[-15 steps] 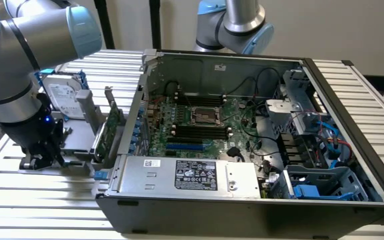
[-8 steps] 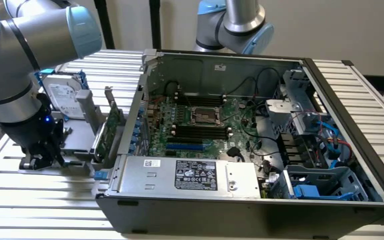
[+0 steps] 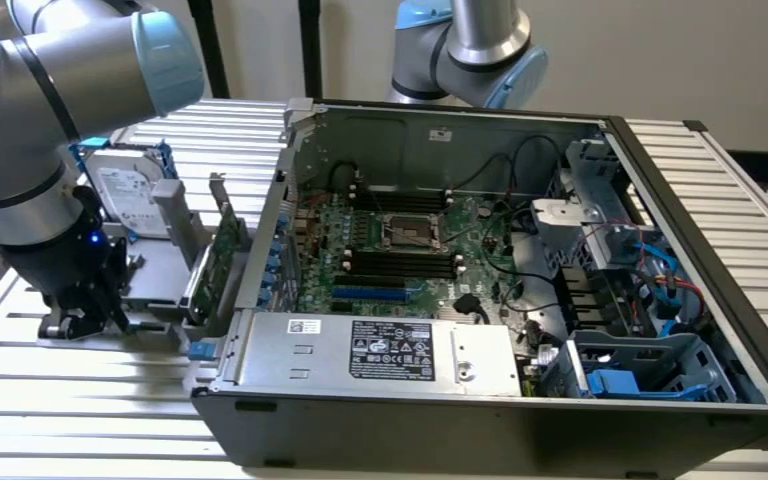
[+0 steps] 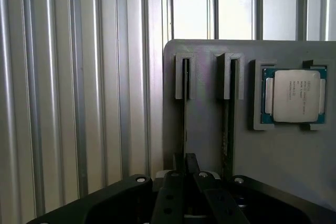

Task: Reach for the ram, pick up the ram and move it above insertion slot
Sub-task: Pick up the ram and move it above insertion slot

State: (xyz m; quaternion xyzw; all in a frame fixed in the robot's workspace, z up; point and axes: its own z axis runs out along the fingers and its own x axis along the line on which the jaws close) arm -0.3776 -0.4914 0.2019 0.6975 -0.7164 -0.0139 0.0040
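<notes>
The ram (image 4: 185, 103) is seen edge-on as a thin dark stick standing in a slot of the grey holder (image 4: 205, 129). My gripper (image 4: 184, 160) is low over that slot, its two dark fingers (image 4: 177, 163) pressed together on the ram's edge. A second thin stick (image 4: 229, 114) stands in the neighbouring slot. In the exterior view my gripper (image 3: 84, 315) is down at the grey holder (image 3: 157, 290), to the left of the open computer case (image 3: 491, 420). The black memory slots (image 3: 398, 265) lie on the motherboard inside the case.
A processor chip (image 4: 295, 95) sits in a pocket of the holder. A silver hard drive (image 3: 131, 190) and a green expansion card (image 3: 227, 250) stand upright between my arm and the case wall. A second arm (image 3: 478, 50) hangs behind the case. The table (image 3: 77, 400) is ribbed metal.
</notes>
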